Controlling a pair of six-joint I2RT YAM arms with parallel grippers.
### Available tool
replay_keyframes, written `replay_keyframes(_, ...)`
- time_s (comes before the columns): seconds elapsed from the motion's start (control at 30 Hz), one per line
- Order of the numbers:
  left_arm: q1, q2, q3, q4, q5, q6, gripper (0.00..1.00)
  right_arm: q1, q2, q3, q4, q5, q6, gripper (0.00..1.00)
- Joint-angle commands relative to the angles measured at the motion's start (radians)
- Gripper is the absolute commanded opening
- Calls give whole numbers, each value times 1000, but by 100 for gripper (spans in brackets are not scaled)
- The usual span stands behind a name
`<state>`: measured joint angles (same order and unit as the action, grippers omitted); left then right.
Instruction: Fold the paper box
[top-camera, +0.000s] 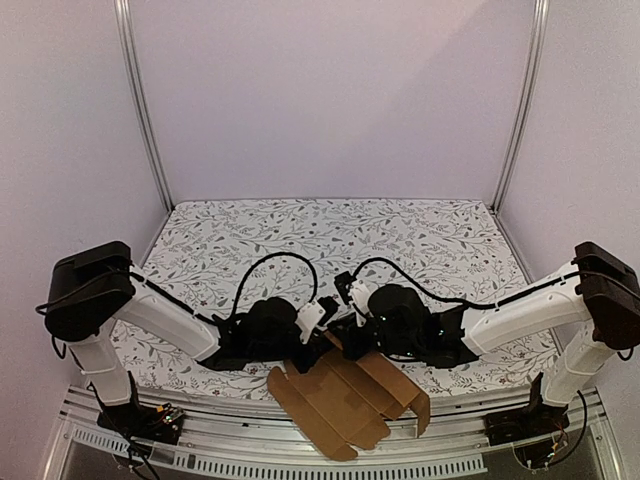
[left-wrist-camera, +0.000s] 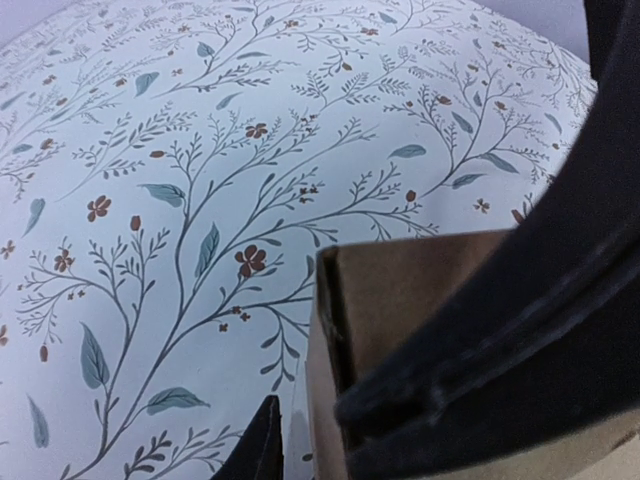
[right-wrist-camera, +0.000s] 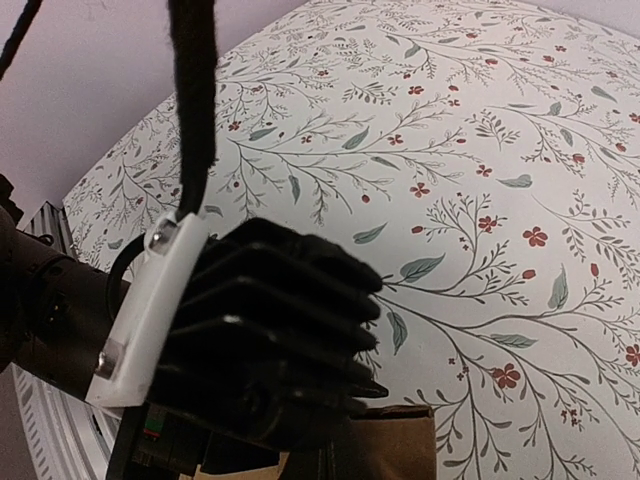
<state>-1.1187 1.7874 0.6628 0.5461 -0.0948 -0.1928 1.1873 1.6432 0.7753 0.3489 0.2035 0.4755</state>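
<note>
The paper box (top-camera: 345, 403) lies half-folded at the near edge of the table (top-camera: 300, 230). From above we see the left gripper (top-camera: 318, 350) and right gripper (top-camera: 350, 350) crowding its far flap, but we can't tell either grip. The left wrist view gives us a black finger (left-wrist-camera: 520, 330) across a raised flap. The right wrist view shows mostly the left arm (right-wrist-camera: 260, 330).

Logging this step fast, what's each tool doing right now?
Left tool: against the paper box; whether it grips cannot be told.
Right tool: at the paper box's edge; open or closed cannot be told.
</note>
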Motion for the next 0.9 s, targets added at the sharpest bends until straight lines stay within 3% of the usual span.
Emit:
replay_keyframes(0.0, -16, 29, -13, 31, -3, -10, 22, 11, 24, 4, -62, 13, 18, 0)
replay_keyframes(0.43, -19, 57, 5, 46, 4, -16, 18, 31, 58, 24, -71, 18, 38, 0)
replay_keyframes(0.7, -18, 63, 22, 46, 15, -11, 0, 33, 53, 28, -81, 24, 41, 0)
replay_keyframes(0.87, -21, 54, 38, 18, -5, -11, 0, 33, 46, 29, -82, 26, 51, 0)
